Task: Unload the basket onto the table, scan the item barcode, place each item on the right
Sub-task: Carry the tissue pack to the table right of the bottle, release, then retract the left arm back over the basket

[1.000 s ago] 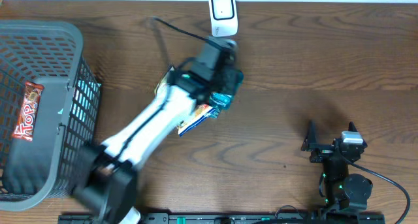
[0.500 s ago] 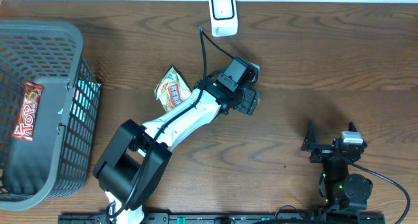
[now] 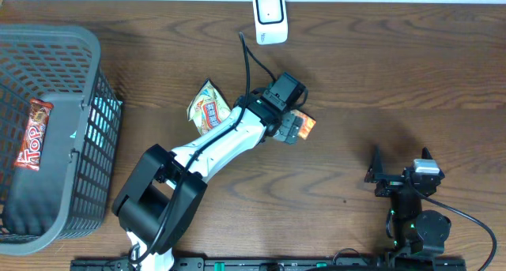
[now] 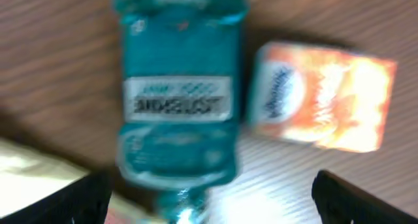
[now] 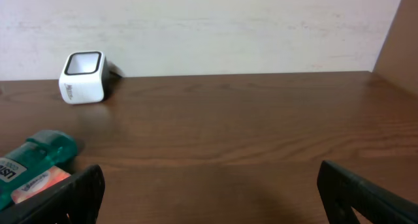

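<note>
Bottle point(image 4: 176, 100) lies below the spread left jaws.

Light is even and fairly bright, coming from above. The overhead view is sharp. The left wrist view is badly blurred: the teal bottle point(image 4: 176, 100) and orange packet point(image 4: 323, 96) smear, and pale glare lies on the table point(image 4: 274, 181) at lower centre.
</note>
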{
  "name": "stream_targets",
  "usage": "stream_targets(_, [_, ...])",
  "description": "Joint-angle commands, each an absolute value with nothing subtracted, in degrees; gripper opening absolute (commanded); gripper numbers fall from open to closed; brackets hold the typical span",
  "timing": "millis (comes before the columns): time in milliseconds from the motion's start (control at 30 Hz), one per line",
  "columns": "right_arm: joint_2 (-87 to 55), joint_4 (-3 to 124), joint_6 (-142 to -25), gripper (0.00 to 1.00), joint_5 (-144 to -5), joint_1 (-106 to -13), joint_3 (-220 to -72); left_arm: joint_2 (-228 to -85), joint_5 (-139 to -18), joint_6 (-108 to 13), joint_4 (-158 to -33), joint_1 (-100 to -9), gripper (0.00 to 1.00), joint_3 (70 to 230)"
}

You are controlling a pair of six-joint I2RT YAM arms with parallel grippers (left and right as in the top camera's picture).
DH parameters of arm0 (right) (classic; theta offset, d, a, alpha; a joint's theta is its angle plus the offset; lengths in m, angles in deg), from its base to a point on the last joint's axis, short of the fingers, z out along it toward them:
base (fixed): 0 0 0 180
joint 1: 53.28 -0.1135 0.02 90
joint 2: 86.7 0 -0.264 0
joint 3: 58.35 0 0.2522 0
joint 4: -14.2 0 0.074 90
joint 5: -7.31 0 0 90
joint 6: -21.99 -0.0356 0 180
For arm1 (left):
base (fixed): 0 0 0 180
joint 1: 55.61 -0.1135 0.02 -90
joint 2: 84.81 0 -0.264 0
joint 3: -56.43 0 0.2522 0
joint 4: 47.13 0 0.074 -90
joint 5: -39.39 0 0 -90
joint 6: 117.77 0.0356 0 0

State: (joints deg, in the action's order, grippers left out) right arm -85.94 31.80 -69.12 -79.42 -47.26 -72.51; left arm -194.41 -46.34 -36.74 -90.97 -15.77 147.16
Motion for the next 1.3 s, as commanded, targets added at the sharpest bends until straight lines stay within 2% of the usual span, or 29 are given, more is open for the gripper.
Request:
stream_targets(0, [-85.92,32.00,-69.88,0.99,-79.11,-47.70,-72.43,-190.61,-39.74,-34.58,-92.59,-16.06,0.98,147.58])
stream_targets(300, [-85.92,32.00,-69.90,0.99,-79.13,-47.70,-72.43,-176.16,-26.19,-33.27,-92.09,-16.34,0.98,147.60])
stream_targets(533, [-85.92,32.00,-69.90,0.99,-79.11,-47.70,-72.43,-159.11,-15.46,-25.16,-83.43,-19.58,0.98,147.69])
stream_targets(700, [-85.92,32.00,-69.88,0.99,-79.11,-47.70,-72.43,-148.62,-9.14,-19.70,-77.18,-27.71,0.98,147.69])
stream_targets(767, [-85.92,32.02,-69.88,0.99,-79.11,-47.70,-72.43,-144.49,-7.24,-19.65,-74.41,-34.99,0.98,147.69])
stream_targets(1000, [-85.92,32.02,-69.88,0.99,-79.13,-47.70,-72.43,-138.43,-7.30,-19.63,-66.17,-52.93,0.98,147.69])
stream_targets(1167, [-85.92,32.00,-69.88,0.99,-79.13,-47.70,-72.43,-134.61,-8.70,-20.66,-68.33,-55.44,0.98,147.67])
stream_targets(1267, [-85.92,32.00,-69.90,0.99,-79.11,-47.70,-72.43,-130.98,-15.06,-22.80,-72.72,-54.70,0.98,147.58])
